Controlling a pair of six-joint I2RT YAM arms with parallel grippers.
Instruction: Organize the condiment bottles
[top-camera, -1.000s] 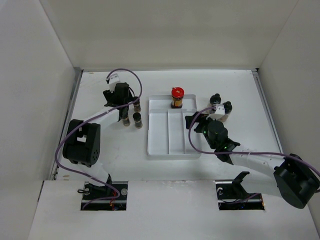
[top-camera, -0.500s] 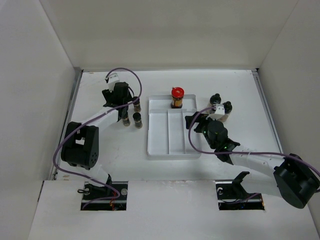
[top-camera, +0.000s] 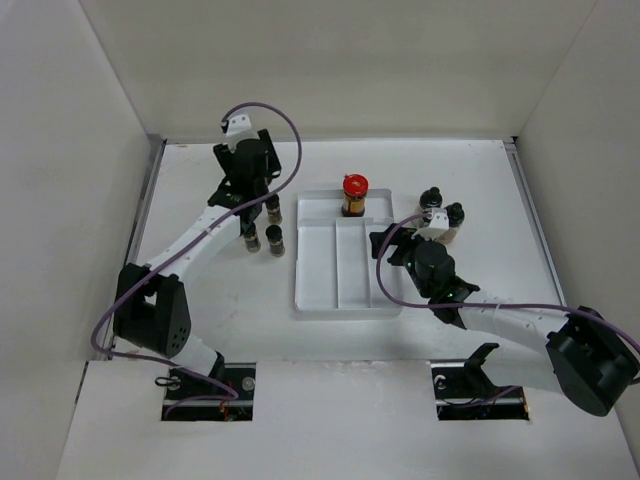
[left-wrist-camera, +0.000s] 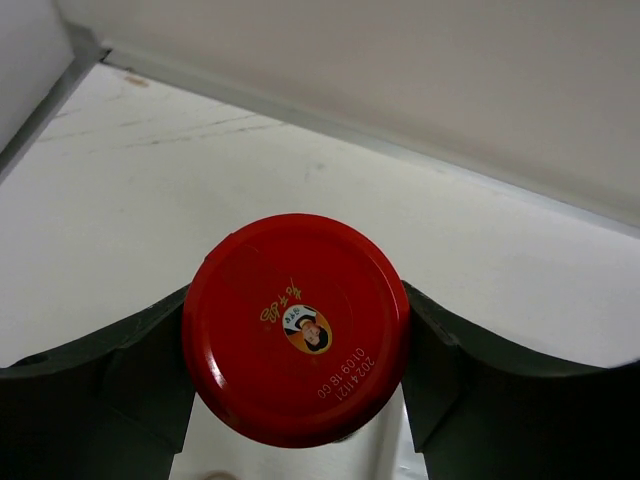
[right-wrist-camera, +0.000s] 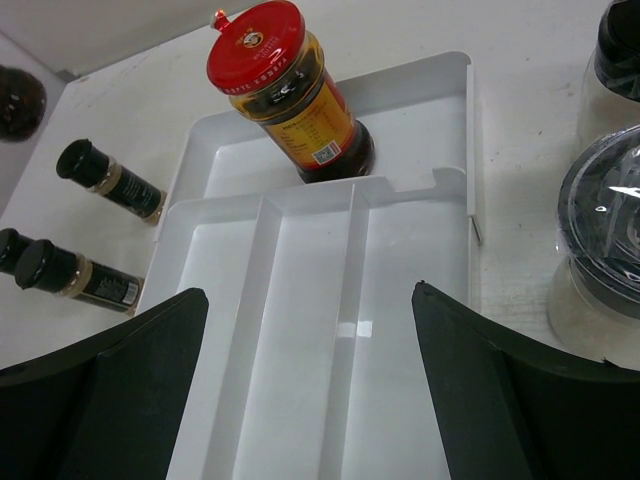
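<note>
My left gripper (top-camera: 247, 185) is shut on a red-lidded jar (left-wrist-camera: 297, 328); the red lid fills the space between both fingers (left-wrist-camera: 130, 375) in the left wrist view, held above the table at the back left. The jar is hidden under the gripper in the top view. A second red-lidded amber jar (top-camera: 354, 195) stands in the white tray's far compartment and shows in the right wrist view (right-wrist-camera: 290, 95). Three small dark black-capped bottles (top-camera: 274, 241) stand left of the tray. Two beige-filled black-capped jars (top-camera: 443, 210) stand right of it. My right gripper (right-wrist-camera: 310, 330) is open and empty over the tray.
The white divided tray (top-camera: 345, 300) lies mid-table with long compartments (right-wrist-camera: 310, 300). White walls enclose the table on the back, left and right. A beige jar (right-wrist-camera: 600, 250) stands close beside my right finger.
My left arm has risen and swung toward the back wall with the red-lidded jar in its grip. The right arm has not moved.
</note>
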